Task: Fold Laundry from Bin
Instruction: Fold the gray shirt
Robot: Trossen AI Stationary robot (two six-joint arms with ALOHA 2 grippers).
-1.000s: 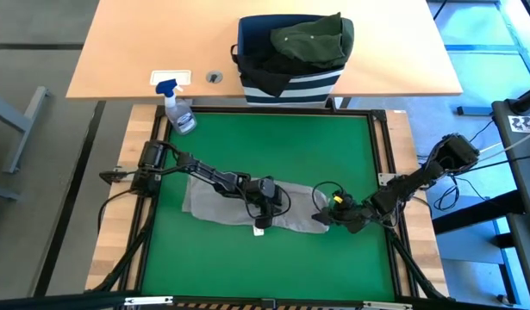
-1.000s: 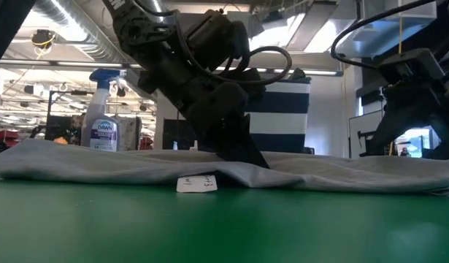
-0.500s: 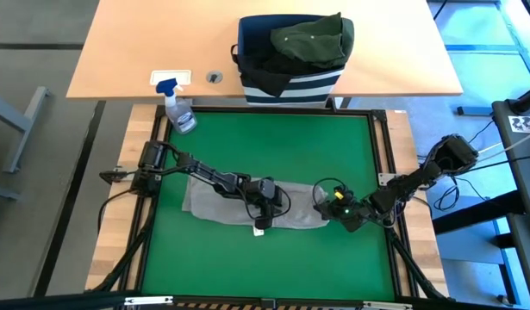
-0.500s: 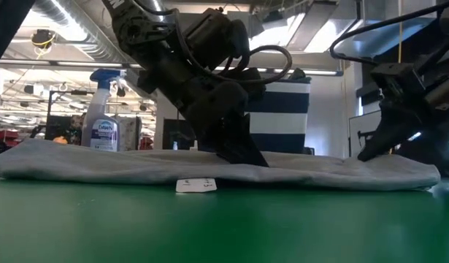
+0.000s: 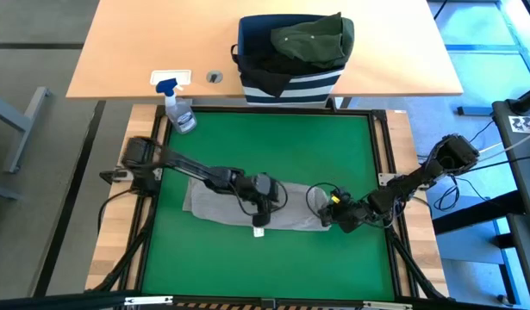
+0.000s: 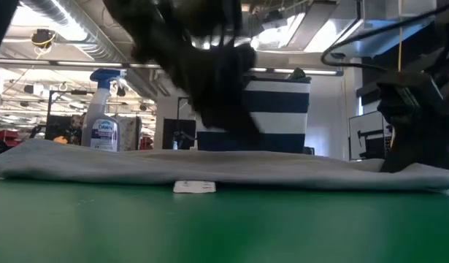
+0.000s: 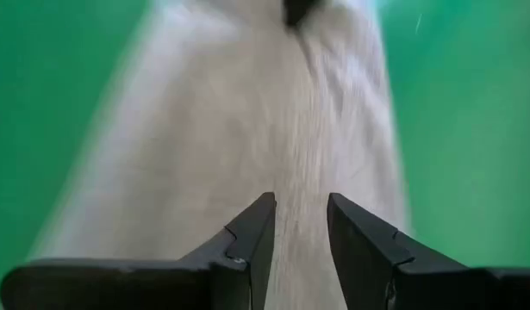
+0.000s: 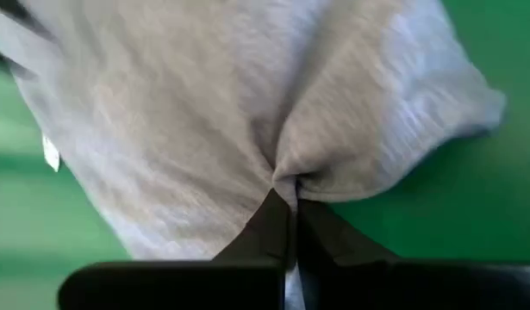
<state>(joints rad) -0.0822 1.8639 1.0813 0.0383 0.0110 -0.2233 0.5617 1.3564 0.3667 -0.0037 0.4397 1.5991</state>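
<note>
Far left of the green mat point(image 5: 247, 146), by its back corner, a clear spray bottle point(image 5: 178, 110) with a blue nozzle. Across the mat's middle, flat and wrinkled, the light grey garment point(image 5: 215, 203), a small white tag point(image 6: 194, 187) at its near edge. Over its middle, the left gripper point(image 5: 261, 191), fingers point(image 7: 252, 237) parted by a narrow gap, nothing between them, cloth just beyond the tips. At the cloth's right end, the right gripper point(image 5: 332, 212), fingers point(image 8: 273, 226) pressed together, pinching a gathered fold of the grey fabric. Behind the mat, on the wooden table point(image 5: 127, 52), the navy striped bin point(image 5: 290, 82), with the dark olive green garment point(image 5: 312, 39) heaped on top and black cloth point(image 5: 260, 56) beside it.
</note>
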